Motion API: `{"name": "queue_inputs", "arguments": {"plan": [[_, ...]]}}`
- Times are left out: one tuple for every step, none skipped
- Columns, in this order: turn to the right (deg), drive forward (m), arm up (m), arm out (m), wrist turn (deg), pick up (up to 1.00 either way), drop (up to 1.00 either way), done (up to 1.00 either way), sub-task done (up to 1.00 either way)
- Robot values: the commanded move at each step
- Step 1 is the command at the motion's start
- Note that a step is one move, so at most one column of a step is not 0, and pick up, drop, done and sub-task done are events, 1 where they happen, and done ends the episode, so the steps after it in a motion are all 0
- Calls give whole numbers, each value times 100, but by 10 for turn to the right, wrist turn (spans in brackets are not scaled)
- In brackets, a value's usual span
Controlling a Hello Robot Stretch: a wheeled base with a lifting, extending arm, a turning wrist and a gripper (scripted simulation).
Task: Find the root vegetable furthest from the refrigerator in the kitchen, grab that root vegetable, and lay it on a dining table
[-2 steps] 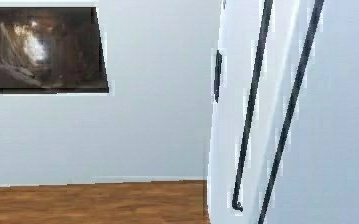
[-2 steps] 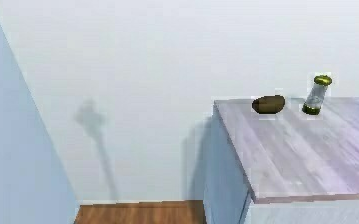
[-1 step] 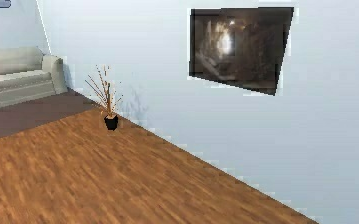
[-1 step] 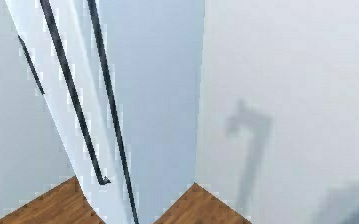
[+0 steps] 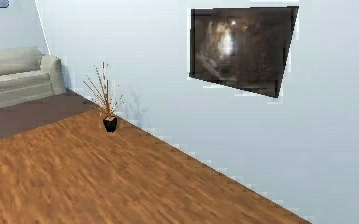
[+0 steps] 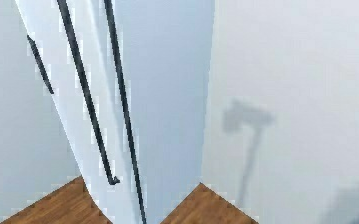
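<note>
Both views leave the gripper's state unsettled, so it cannot be told, and where the root vegetable lies cannot be told either. In the arm side view, a refrigerator (image 6: 162, 90) stands tall and white, filling the span from 7 o'clock up to 12 o'clock. Two long dark handles run down its front: one (image 6: 84, 90) goes from 11 o'clock down toward 7 o'clock, and the other (image 6: 124, 100) lies just beside it and ends near 6 o'clock. A shorter dark handle (image 6: 40, 65) sits at 10 o'clock, on the white panel further toward the picture's left. A plain pale wall (image 6: 307, 70) takes up the 3 o'clock side, just beside the refrigerator's flank. Wood floor (image 6: 47, 205) shows at 7 o'clock and again at 5 o'clock, at the foot of the refrigerator. In the forward view, wood floor (image 5: 97, 180) spreads across 6 to 8 o'clock and meets a pale blue wall (image 5: 137, 45) whose base runs on a slant from 9 o'clock down to 4 o'clock. A dark-framed picture (image 5: 244, 48) hangs on that wall at 1 o'clock, its image murky brown and grey. A potted plant (image 5: 108, 105) stands on the floor at 9 o'clock, just beside the wall, with thin reddish-brown twigs rising from a small dark pot. Farther off, at 10 o'clock, a pale beige sofa (image 5: 22, 72) rests beside a darker strip of floor (image 5: 27, 115).
</note>
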Motion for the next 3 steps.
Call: {"name": "queue_inputs", "arguments": {"plan": [[450,0,0,0,0,0,0,0,0],[450,0,0,0,0,0,0,0,0],[450,0,0,0,0,0,0,0,0]]}}
